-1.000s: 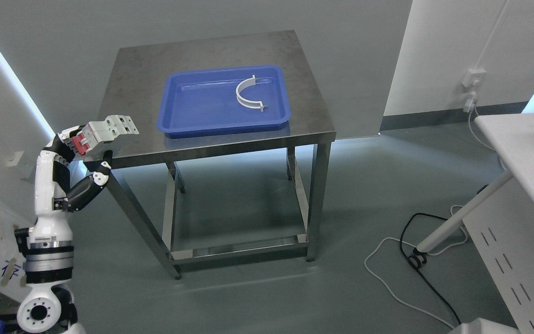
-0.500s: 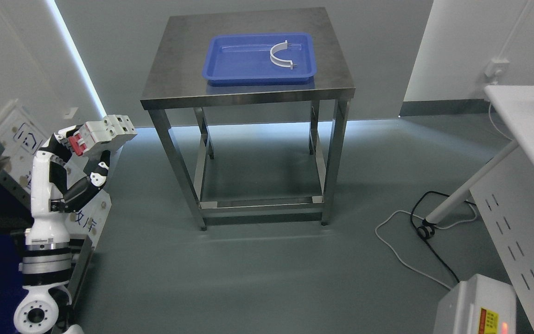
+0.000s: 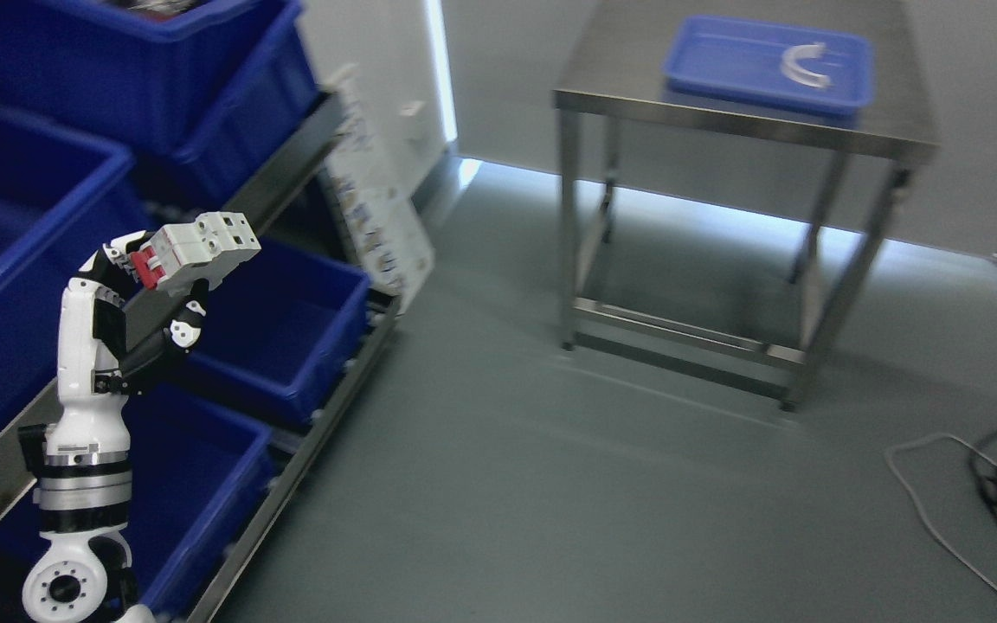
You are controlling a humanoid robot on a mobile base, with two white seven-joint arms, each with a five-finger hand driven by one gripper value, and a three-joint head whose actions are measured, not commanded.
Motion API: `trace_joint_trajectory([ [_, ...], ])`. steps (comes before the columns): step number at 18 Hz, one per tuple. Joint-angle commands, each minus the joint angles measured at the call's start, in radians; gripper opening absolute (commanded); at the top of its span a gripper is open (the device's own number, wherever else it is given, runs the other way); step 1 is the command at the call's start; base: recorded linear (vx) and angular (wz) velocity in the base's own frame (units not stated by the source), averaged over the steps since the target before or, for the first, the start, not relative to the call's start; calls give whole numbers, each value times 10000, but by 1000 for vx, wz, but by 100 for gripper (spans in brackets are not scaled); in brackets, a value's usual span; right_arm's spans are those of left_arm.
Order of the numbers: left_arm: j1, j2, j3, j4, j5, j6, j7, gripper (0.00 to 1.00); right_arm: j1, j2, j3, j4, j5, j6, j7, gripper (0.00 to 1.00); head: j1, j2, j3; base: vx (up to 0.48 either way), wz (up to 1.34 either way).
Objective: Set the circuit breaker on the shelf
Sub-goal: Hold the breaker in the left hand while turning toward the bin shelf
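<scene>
My left hand [image 3: 168, 281] is raised at the picture's left and shut on a white circuit breaker [image 3: 200, 247] with a red switch. The breaker is held in the air in front of a metal shelf rack [image 3: 286, 182] that carries several blue bins. A blue bin [image 3: 291, 324] on a lower level lies just behind and below the breaker. The right arm is out of sight.
More blue bins sit higher up [image 3: 161, 61] and at the far left [image 3: 5, 251]. A steel table [image 3: 723, 121] stands at the upper right with a blue tray [image 3: 758, 73] holding a white curved part [image 3: 801, 65]. Cables [image 3: 966, 484] lie on the floor at the lower right.
The whole picture has swung left as the camera turned: the table slid to the upper right and the shelf with blue bins came into view. The hand keeps its hold on the breaker.
</scene>
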Motion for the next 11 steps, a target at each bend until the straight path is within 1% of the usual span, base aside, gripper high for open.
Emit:
trace_joint_trajectory([
  [1,-64,162,-26,-87,3,-2,-139,13,-1,-175,199,-1,0,638,-6,100,0,0,0,-256,1495],
  [4,-629,162,-729,-194,3,-2,-139,13,-1,-175,199,-1,0,638,-6,100,0,0,0,-246,1730],
  [6,-1303,162,-1449,-210,3,-2,-139,13,-1,-175,199,-1,0,638,-6,100,0,0,0,-155,1863],
  [8,-1871,162,-2141,-195,-12,74,-124,13,-1,-175,199,-1,0,638,-6,100,0,0,0,-115,1556],
  [9,-2254,162,-2523,-149,-28,196,-109,13,-1,-175,199,-1,0,638,-6,100,0,0,0,-16,1260],
  [11,-2609,162,-2726,-42,-43,731,-93,13,-1,-175,199,-1,0,638,-6,100,0,-1,0,43,933],
])
